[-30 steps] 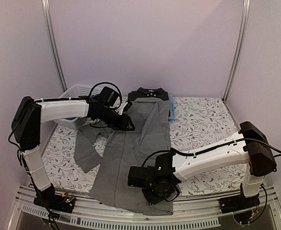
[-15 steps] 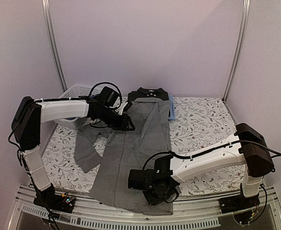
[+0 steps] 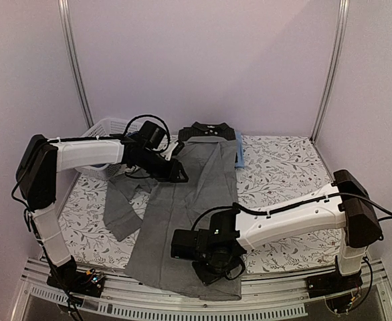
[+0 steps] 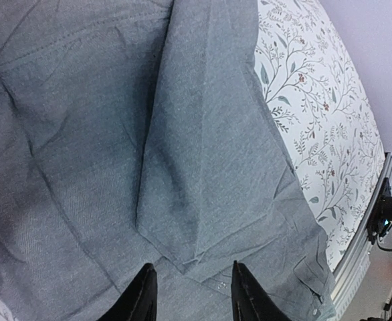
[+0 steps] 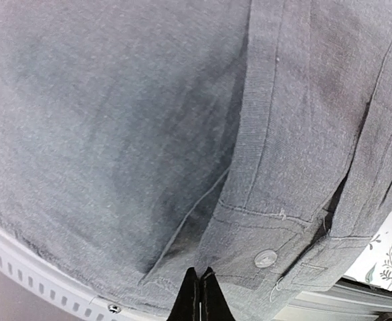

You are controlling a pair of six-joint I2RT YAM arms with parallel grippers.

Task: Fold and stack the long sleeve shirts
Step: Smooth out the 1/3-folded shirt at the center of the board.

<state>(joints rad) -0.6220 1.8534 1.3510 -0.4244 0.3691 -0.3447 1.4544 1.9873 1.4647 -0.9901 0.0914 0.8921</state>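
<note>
A mid-grey long sleeve shirt (image 3: pixel 189 200) lies lengthwise down the table, one sleeve spread to the left. Behind its collar lies a folded black shirt (image 3: pixel 209 130), with a light blue one (image 3: pixel 239 152) showing at its right edge. My left gripper (image 3: pixel 180 171) hovers open over the grey shirt's upper left; in the left wrist view its fingertips (image 4: pixel 148 294) straddle a fold of grey cloth (image 4: pixel 203 167). My right gripper (image 5: pixel 200 294) is shut on the grey cloth by the buttoned cuff (image 5: pixel 265 258) near the table's front edge, and in the top view the right gripper (image 3: pixel 180 245) sits over the shirt's lower part.
A white lattice basket (image 3: pixel 106 127) stands at the back left behind my left arm. The floral tablecloth (image 3: pixel 283 174) is bare to the right of the shirts. The metal front rail (image 5: pixel 42 261) runs just under the shirt's hem.
My right gripper has closed on the grey cloth and shifted slightly left along the shirt's lower part. The left arm and its open jaws have not moved.
</note>
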